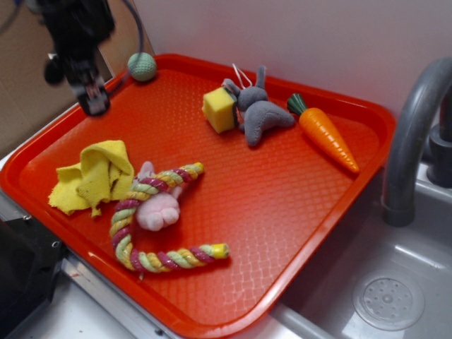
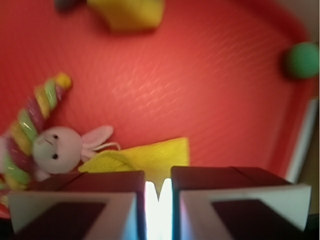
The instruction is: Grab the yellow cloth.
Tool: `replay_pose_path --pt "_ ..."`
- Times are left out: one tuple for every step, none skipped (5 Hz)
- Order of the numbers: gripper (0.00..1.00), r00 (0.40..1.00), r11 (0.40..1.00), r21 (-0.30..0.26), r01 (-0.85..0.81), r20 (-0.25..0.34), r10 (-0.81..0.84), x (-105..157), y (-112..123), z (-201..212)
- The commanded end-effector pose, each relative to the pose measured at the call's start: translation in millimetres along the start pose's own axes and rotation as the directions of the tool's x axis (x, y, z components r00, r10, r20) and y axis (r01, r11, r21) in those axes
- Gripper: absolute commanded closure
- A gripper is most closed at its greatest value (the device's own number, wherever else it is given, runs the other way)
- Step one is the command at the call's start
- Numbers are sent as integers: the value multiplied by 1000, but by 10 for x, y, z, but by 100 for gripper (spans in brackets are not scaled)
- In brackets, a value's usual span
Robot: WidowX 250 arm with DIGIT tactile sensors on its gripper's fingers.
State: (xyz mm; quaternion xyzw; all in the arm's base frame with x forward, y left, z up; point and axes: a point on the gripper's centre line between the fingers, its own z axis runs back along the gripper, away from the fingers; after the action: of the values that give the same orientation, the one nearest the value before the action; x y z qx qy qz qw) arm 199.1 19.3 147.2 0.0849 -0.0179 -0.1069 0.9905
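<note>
The big red tray (image 1: 318,233) holds the toys. The yellow cloth (image 1: 95,176) lies crumpled near its left edge, touching the rope toy (image 1: 152,226). The gripper (image 1: 93,99) hangs above the tray, empty, its jaws almost closed.

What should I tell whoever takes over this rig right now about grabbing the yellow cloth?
Claw: raised above the tray's back left part, holding nothing. In the wrist view its fingers stand nearly together with a narrow gap.
Yellow cloth: crumpled on the orange tray near the left edge, touching the braided rope toy and beside the pink plush bunny.
Done: claw is near the cloth, not in contact.
Left: open wider, descend onto the cloth, close and lift, avoiding the rope and bunny.
</note>
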Motion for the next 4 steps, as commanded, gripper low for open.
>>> replay_pose_path --pt "0 973 982 -11 190 133 -187 43 161 258" --pt "0 925 929 12 370 86 -369 -24 118 -193" --pt "0 918 916 -53 397 16 -397 -166 41 -463" --pt "0 902 897 -101 430 8 -431 -224 -83 -595"
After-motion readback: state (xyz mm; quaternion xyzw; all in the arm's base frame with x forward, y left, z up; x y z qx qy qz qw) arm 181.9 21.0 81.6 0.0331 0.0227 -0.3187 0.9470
